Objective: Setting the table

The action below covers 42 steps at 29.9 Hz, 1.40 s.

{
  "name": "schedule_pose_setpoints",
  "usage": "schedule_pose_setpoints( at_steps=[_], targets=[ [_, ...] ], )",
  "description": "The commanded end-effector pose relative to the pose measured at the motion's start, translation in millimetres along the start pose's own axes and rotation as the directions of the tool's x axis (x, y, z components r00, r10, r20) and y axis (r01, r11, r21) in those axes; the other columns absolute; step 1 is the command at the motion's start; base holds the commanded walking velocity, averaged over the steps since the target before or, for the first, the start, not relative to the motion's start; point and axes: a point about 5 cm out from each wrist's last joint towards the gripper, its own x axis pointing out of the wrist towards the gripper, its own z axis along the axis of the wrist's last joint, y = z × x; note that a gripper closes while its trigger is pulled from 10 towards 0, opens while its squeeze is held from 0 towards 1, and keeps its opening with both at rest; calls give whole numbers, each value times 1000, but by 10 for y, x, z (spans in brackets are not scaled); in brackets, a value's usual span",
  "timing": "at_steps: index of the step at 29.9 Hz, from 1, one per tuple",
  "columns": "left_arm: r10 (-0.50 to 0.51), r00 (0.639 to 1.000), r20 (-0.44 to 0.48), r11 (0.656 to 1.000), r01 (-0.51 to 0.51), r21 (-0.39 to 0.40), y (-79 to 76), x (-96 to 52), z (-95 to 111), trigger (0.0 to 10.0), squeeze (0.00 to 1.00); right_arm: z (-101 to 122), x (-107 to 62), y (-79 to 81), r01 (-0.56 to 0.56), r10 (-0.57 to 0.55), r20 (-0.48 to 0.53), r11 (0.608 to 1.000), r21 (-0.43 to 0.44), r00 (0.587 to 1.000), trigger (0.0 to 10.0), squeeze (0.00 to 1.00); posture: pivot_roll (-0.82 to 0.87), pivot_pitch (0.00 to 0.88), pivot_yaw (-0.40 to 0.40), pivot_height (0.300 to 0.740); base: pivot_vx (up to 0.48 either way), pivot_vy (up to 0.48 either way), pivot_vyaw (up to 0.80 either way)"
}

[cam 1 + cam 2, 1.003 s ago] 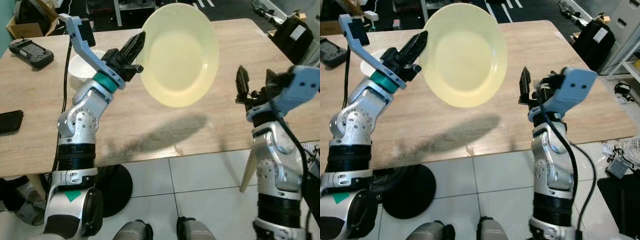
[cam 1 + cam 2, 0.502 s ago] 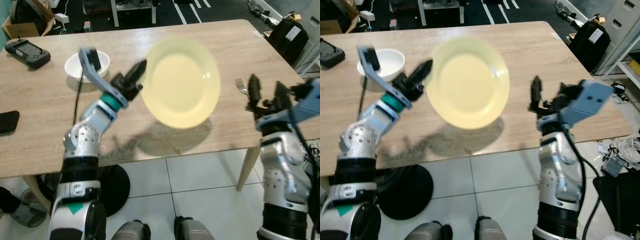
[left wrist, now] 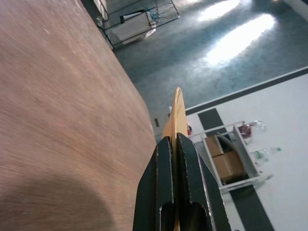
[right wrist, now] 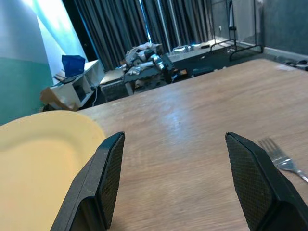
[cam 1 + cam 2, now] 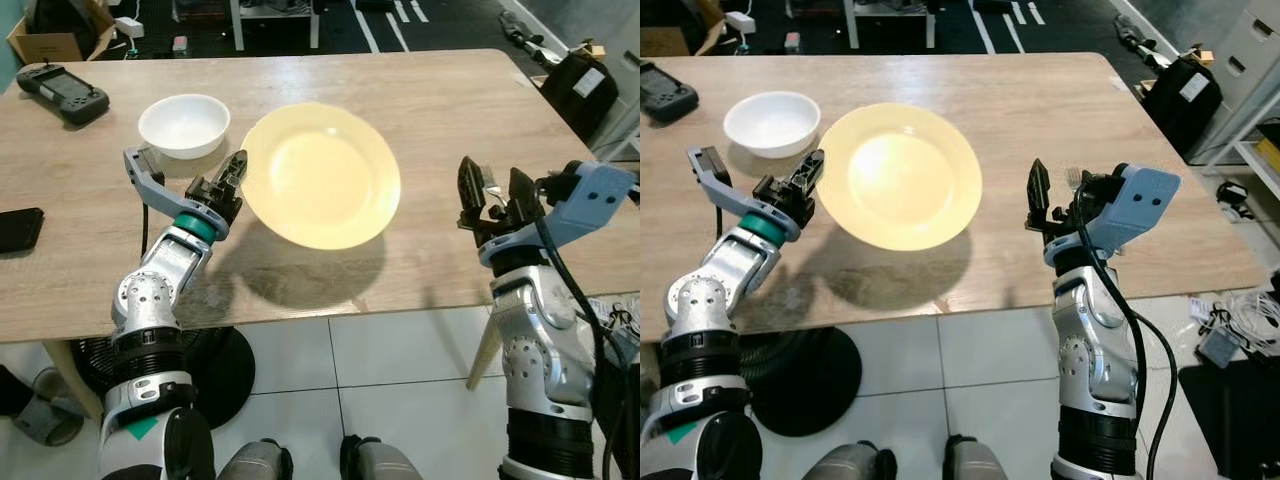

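Note:
A pale yellow plate (image 5: 320, 175) hangs low over the front middle of the wooden table (image 5: 450, 100), nearly flat, with its shadow on the wood below. My left gripper (image 5: 238, 168) is shut on the plate's left rim; the left wrist view has the two fingers (image 3: 166, 163) pinching the thin edge of the plate (image 3: 177, 110). My right gripper (image 5: 493, 185) stands open over the table's right front, with nothing between its fingers. A metal fork (image 4: 281, 156) lies on the table just beyond it. A white bowl (image 5: 184, 124) sits at the back left.
A black game controller (image 5: 62, 95) lies at the far left corner, and a black phone (image 5: 20, 228) at the left edge. A black bag (image 5: 585, 85) stands on the floor to the right. The table's front edge runs just before my arms.
The left arm has brought the plate down from a raised, steeply tilted pose to nearly flat, close over the table. The camera has shifted. The right gripper stays open.

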Motion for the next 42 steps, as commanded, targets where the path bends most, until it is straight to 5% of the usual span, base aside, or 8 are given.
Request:
schedule_pose_setpoints(
  at_steps=[1,7,11,13,18,26,37,42],
  targets=[
    [-29,1000,-13,999,28,-18,-81,40,-26,10000,0,-7,-11,-44,26,-26,3,999,35,1000,10000,0,92,0,35,740,0,0,0],
    [-67,997,-45,998,66,-15,-159,47,-50,10000,0,86,-61,-174,99,-112,39,964,245,993,10000,0,71,0,49,740,0,0,0],
    [-161,979,-125,986,165,30,-288,27,-110,10000,0,84,-255,-235,32,-69,47,830,557,997,10000,0,63,0,58,740,0,0,0],
    [-181,973,-140,982,188,33,-324,21,-125,10000,0,84,-303,-248,16,-59,53,805,594,997,10000,0,61,0,58,740,0,0,0],
    [-213,964,-160,974,221,37,-397,10,-137,10000,0,54,-393,-264,21,-42,28,851,525,999,10000,0,47,0,70,740,0,0,0],
    [-215,952,-219,965,241,102,-420,-174,-75,10000,0,-36,-600,-291,-14,47,-114,964,267,992,10000,0,27,0,55,740,0,0,0],
    [6,980,-198,968,44,246,-52,-392,-45,10000,0,-9,-357,-255,-35,57,-90,972,232,994,10000,0,69,0,31,740,0,0,0],
    [-89,976,-196,971,129,202,-212,-338,-22,10000,0,-102,-317,-101,-89,129,-118,951,297,985,10000,0,86,0,29,740,0,0,0]
  ],
)
